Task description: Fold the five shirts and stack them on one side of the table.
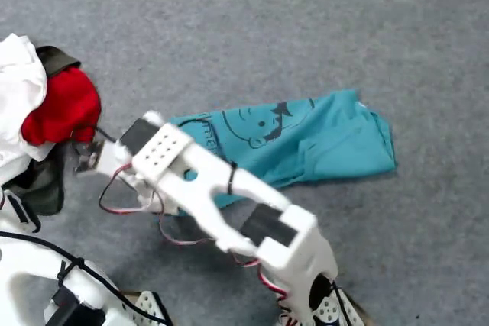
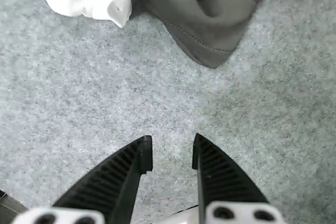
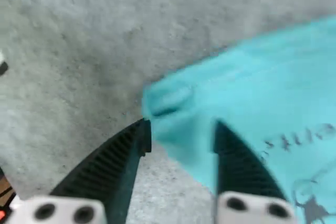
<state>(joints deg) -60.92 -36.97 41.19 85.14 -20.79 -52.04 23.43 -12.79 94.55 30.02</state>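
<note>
Teal shirt (image 1: 306,146): laid flat for folding.
Right gripper (image 3: 181,132): fingers parted astride its edge, ready to pinch.
Left gripper (image 2: 172,150): narrowly parted, empty.

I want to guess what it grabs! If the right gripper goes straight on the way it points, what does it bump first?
Most likely the teal shirt: its near edge lies right ahead of the right gripper, between its open fingers. Depth is hard to judge, though.
</note>
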